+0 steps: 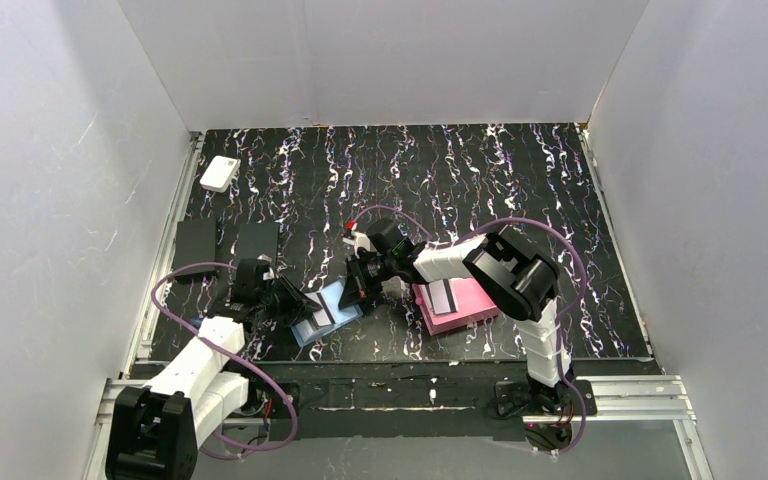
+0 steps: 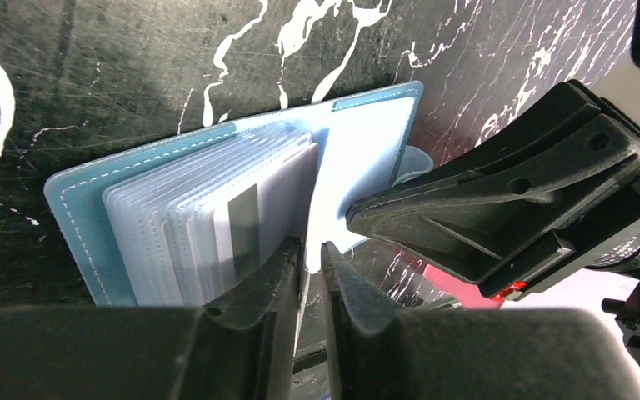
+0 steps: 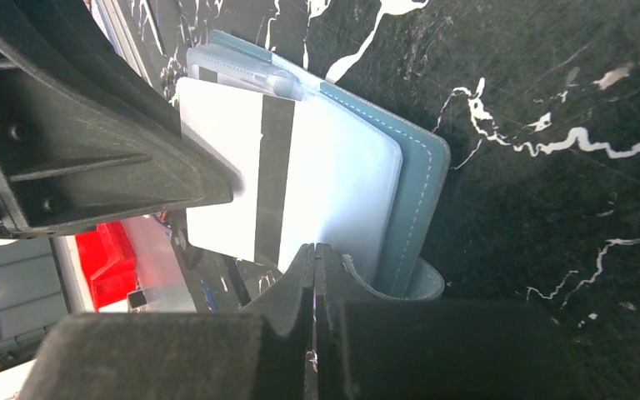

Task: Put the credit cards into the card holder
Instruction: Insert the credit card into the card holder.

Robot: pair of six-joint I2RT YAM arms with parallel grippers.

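The teal-blue card holder (image 1: pixel 325 310) lies open on the black marbled table between both arms, its clear sleeves fanned out (image 2: pixel 75 208) (image 3: pixel 421 192). A grey-white credit card (image 2: pixel 246 229) (image 3: pixel 217 167) with a dark stripe sits partway in among the sleeves, its near end sticking out. My left gripper (image 1: pixel 295 305) (image 2: pixel 310 248) is at that end, its jaws a narrow gap apart, with the card's thin edge along the left finger. My right gripper (image 1: pixel 358 285) (image 3: pixel 313 248) is shut, tips at the holder's edge beside the snap tab. Another striped card (image 1: pixel 444 296) lies on the pink tray.
The pink tray (image 1: pixel 480 295) sits just right of the holder, under the right arm. Two matte black slabs (image 1: pixel 196 248) (image 1: pixel 257 242) lie at the left, and a small white box (image 1: pixel 220 173) sits at the back left. White walls enclose the table.
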